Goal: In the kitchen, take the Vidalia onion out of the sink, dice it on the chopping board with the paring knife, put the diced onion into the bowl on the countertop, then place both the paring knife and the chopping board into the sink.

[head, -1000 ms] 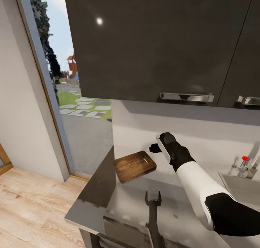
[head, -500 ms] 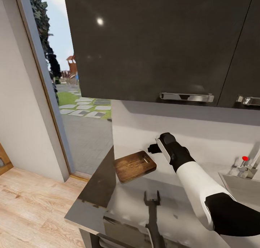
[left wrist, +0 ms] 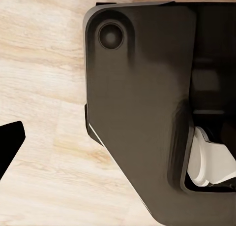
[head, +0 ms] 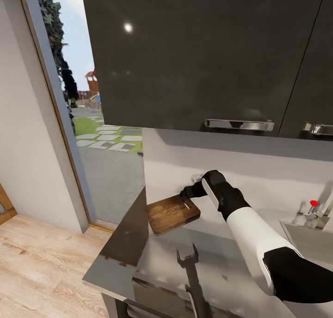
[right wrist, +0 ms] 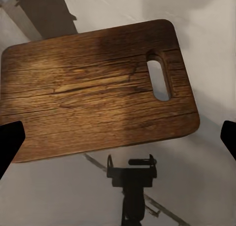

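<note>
Head view shows my right gripper is still hovering above the chopping board, fingers spread wide and empty, so I think I grab it next.

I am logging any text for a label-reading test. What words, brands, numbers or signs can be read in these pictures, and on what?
None: no readable text anywhere.
Brown wooden chopping board: grain and a handle slot, no lettering.
Dark upper cabinets: plain fronts, chrome handles.
Red tap knob: no marking.
</note>
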Controlling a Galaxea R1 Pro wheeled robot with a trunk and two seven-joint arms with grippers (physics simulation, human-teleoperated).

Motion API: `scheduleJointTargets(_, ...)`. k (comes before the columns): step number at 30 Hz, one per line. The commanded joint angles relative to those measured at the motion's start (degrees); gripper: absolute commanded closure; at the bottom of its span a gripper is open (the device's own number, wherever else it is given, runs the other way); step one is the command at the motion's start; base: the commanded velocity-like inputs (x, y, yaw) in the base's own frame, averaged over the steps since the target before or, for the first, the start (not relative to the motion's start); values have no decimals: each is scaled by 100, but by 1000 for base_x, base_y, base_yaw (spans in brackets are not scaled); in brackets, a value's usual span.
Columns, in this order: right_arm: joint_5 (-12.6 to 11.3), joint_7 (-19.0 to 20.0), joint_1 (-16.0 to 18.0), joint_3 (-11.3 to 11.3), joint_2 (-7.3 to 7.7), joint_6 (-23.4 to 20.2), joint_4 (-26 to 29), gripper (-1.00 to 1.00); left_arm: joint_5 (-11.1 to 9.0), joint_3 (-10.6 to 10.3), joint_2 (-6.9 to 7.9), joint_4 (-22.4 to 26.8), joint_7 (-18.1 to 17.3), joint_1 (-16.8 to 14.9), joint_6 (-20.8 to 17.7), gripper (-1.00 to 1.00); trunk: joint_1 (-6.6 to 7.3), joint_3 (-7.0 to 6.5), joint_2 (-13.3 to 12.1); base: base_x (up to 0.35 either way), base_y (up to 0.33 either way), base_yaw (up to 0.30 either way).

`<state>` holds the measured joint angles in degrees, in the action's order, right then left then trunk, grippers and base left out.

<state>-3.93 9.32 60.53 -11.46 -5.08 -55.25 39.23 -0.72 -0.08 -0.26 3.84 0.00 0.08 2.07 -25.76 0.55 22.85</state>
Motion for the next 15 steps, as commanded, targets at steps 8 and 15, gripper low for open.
scheduleJointTargets(8,-34,-335,3,-6,7,-31,-4,-100,-7,-1,0,3,0,1,18,-100,-3,6,7,83,-103,0)
scheduleJointTargets(15,-38,-846,3,-7,7,-39,-20,-100,-7,-1,0,3,0,1,19,-100,-3,6,7,15,-17,0)
